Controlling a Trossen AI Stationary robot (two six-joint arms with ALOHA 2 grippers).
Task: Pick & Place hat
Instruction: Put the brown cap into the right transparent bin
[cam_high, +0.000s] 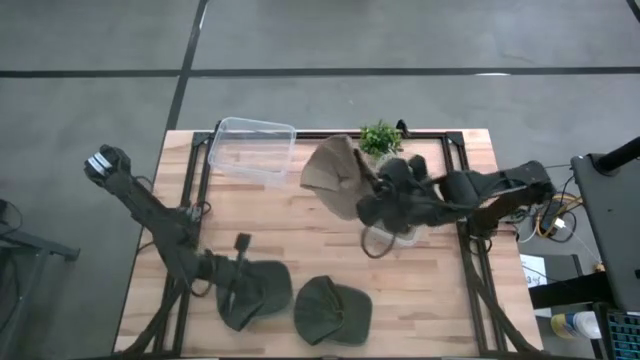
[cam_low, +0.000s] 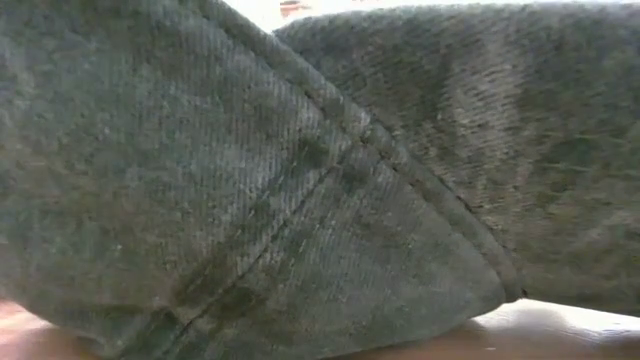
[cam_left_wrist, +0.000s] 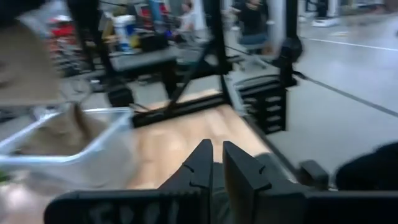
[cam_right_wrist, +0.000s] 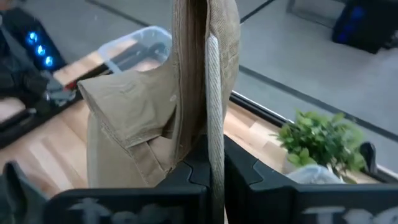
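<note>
A tan hat (cam_high: 335, 175) is up off the table near the far edge, held by my right gripper (cam_high: 368, 195), which is shut on it; in the right wrist view the tan hat (cam_right_wrist: 143, 118) stands ahead of the right gripper (cam_right_wrist: 212, 168). Two dark green hats (cam_high: 262, 290) (cam_high: 335, 312) lie flat near the table's near edge. One of them fills the low view as dark cloth (cam_low: 250, 180). My left gripper (cam_high: 241, 244) (cam_left_wrist: 217, 165) is shut above the left green hat, pointing toward the table's right side, with nothing between its fingers. My right gripper pinches the tan hat's edge, a pale stitched band (cam_right_wrist: 212, 124), between its two fingers. The fingers come in roughly level from the table's right. The hat is lifted clear and stands on edge ahead of the fingers, its crown (cam_right_wrist: 134, 106) bulging to one side.
A clear plastic container (cam_high: 252, 150) (cam_left_wrist: 68, 149) sits at the far edge, left of the tan hat. A small green plant (cam_high: 380, 138) (cam_right_wrist: 320, 140) stands right behind the right gripper. Bare wood (cam_high: 290, 230) lies between the container and the green hats.
</note>
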